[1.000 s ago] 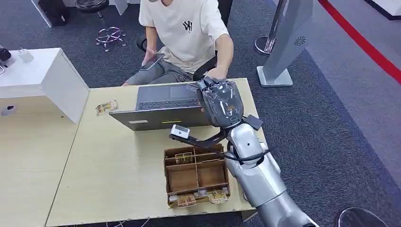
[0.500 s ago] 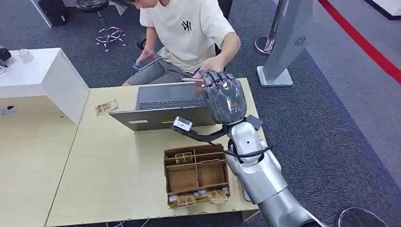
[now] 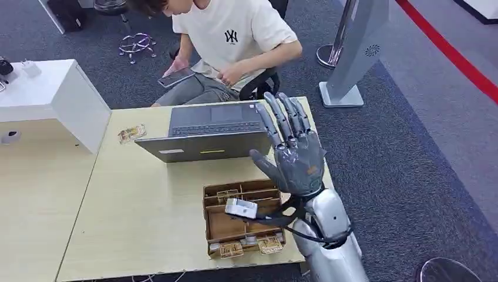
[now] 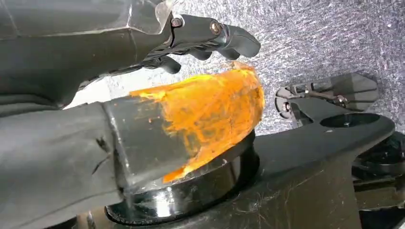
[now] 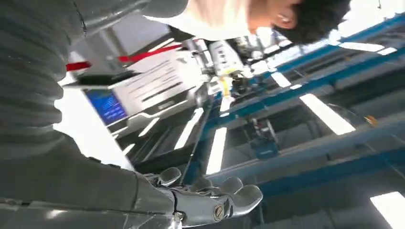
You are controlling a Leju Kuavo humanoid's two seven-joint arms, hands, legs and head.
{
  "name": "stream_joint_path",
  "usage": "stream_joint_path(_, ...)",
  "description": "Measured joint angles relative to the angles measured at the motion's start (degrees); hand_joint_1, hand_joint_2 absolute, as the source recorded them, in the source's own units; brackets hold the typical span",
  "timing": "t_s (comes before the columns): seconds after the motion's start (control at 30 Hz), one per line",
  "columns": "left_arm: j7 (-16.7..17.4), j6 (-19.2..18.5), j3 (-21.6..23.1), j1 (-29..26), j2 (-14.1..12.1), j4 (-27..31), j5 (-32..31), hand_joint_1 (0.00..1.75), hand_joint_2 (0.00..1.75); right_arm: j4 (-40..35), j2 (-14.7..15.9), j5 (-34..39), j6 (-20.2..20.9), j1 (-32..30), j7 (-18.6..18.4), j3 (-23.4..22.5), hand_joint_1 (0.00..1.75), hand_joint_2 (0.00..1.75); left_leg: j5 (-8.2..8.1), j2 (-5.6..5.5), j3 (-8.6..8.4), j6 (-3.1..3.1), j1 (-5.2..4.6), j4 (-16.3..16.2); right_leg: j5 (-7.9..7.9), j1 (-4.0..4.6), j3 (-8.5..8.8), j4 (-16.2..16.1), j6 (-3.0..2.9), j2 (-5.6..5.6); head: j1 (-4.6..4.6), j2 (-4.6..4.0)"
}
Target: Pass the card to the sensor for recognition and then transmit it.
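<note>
Right hand up and bare, card already handed over

My right hand's fingers are spread wide, holding nothing, above the table beside the laptop. Cards sit in the wooden tray below; I'd lower slowly and pinch one edge cleanly. Left hand: open and empty.

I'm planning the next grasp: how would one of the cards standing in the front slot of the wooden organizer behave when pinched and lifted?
The cards look thin and flat, so probably light and somewhat bendy. They stand on edge in the wooden organizer, so one may tip or drag its neighbour. Their printed faces look glossy, perhaps slippery for the right hand, which is raised with fingers spread.
</note>
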State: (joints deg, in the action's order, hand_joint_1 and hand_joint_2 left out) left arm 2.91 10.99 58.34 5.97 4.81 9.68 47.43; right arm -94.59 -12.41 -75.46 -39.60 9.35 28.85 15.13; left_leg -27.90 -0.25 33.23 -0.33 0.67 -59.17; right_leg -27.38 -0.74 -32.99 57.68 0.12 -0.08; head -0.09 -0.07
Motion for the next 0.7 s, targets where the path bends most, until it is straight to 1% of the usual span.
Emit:
stream_joint_path(0.03, 0.0, 0.1, 0.0, -0.1, 0.0, 0.0, 0.2, 0.00, 0.00, -1.1, -1.3, 1.3, 0.0, -1.7, 2.6, -1.6, 0.00, 1.75, 0.00, 0.01, 0.00, -0.01, 0.00, 0.0, 0.00, 0.00, 0.00, 0.0, 0.00, 0.00, 0.02, 0.00)
stream_joint_path(0.1, 0.0, 0.4, 0.0, -0.1, 0.1, 0.0, 0.4, 0.00, 0.00, -2.7, -2.8, 2.0, 0.0, -3.5, 3.9, -3.6, 0.00, 1.75, 0.00, 0.03, -0.01, -0.01, -0.01, 0.0, 0.00, -0.01, -0.02, 0.0, 0.00, 0.01, 0.02, 0.00)
stream_joint_path(0.23, -0.2, 0.5, 0.0, -0.2, 0.2, 0.0, 1.5, 0.00, 0.00, -5.5, -3.4, 4.2, 0.0, -6.7, 7.8, -6.6, 0.00, 1.75, 0.00, 0.03, -0.02, 0.00, -0.02, 0.0, 0.01, -0.02, 0.04, 0.0, 0.02, -0.01, 0.04, 0.00)
stream_joint_path(0.37, -0.4, 0.7, 0.0, -0.5, 0.2, 0.0, 2.3, 0.00, 0.00, -7.7, -3.4, 4.9, 0.0, -12.1, 9.8, -7.5, 0.00, 1.75, -0.01, 0.02, -0.02, 0.00, -0.03, 0.0, 0.01, -0.02, 0.03, 0.0, 0.02, 0.00, 0.04, 0.00)
stream_joint_path(0.47, -0.5, 0.9, 0.0, -0.5, 0.2, 0.0, 2.7, 0.00, 0.00, -8.6, -3.6, 4.9, 0.0, -14.5, 9.9, -7.9, 0.00, 1.75, -0.02, 0.02, -0.01, 0.00, -0.02, 0.0, 0.00, -0.02, 0.02, 0.0, 0.01, 0.00, 0.04, 0.00)
stream_joint_path(0.5, -0.6, 0.9, 0.0, -0.5, 0.2, 0.0, 2.9, 0.00, 0.00, -8.6, -3.5, 4.6, 0.0, -15.3, 8.7, -7.9, 0.12, 1.75, -0.02, 0.02, -0.01, 0.00, -0.01, 0.0, 0.00, -0.02, 0.02, 0.0, 0.01, 0.00, 0.04, 0.00)
stream_joint_path(0.6, -0.6, 1.1, 0.0, -0.5, 0.2, -0.2, 3.0, 0.00, 0.00, -8.5, -3.6, 3.0, 0.0, -17.6, 6.5, -6.8, 0.12, 1.75, -0.02, 0.02, -0.01, 0.00, 0.00, 0.0, -0.01, -0.01, 0.01, 0.0, 0.00, 0.00, 0.02, -0.02)
stream_joint_path(0.7, -0.6, 1.2, 0.0, -0.5, 0.1, -0.2, 3.0, 0.00, 0.00, -8.1, -3.6, 2.5, 0.0, -19.0, 5.5, -5.6, 0.12, 1.75, -0.01, 0.03, -0.01, 0.00, 0.01, 0.0, -0.01, 0.00, 0.01, 0.0, 0.00, 0.00, 0.02, 0.00)
